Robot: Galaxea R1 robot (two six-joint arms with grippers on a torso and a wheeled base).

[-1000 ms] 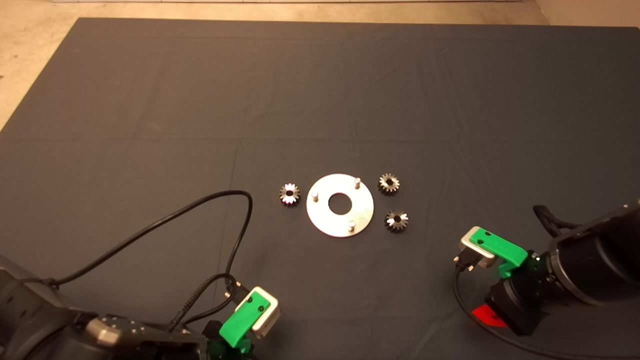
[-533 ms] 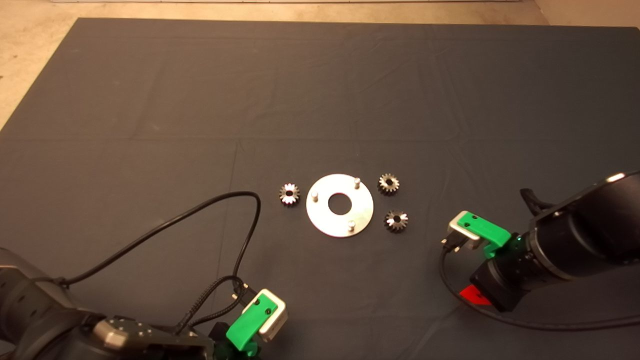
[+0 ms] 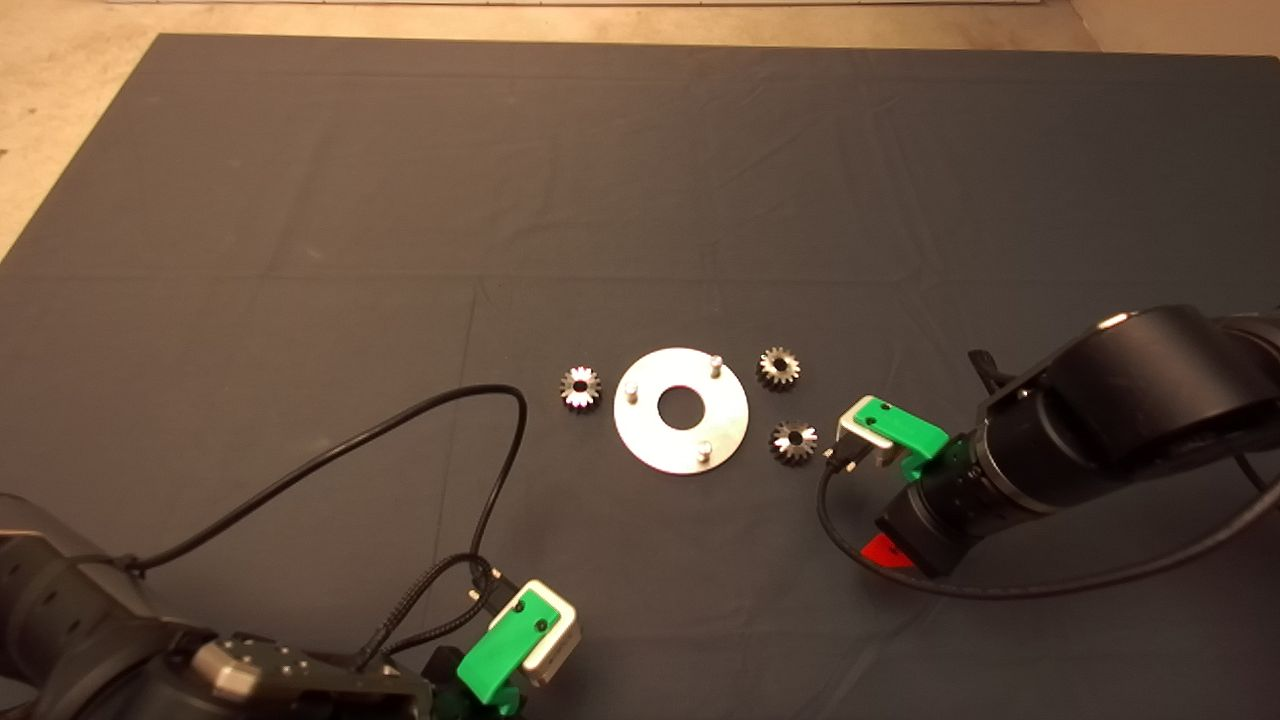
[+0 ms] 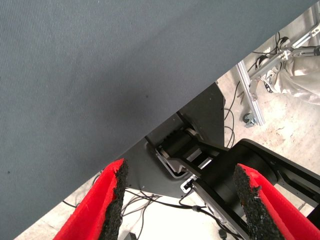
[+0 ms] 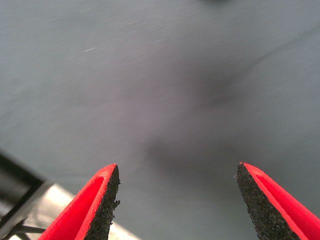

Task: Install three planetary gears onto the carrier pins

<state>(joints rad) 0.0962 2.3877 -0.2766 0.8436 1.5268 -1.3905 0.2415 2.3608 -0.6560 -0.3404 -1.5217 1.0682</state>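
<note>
Steel planetary gears (image 3: 793, 441) loose — right end effector (image 5: 177, 200) spread, nearby.

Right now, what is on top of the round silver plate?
Only three short carrier pins stand on the silver disc, around its middle hole. All three planetary gears lie beside it. Under the disc cannot be seen.

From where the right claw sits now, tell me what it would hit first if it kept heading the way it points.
Probably the dark mat: the right claw, open, points down at bare cloth in its wrist view. From above, the nearest gear lies just beyond the wrist, but height is unclear.
</note>
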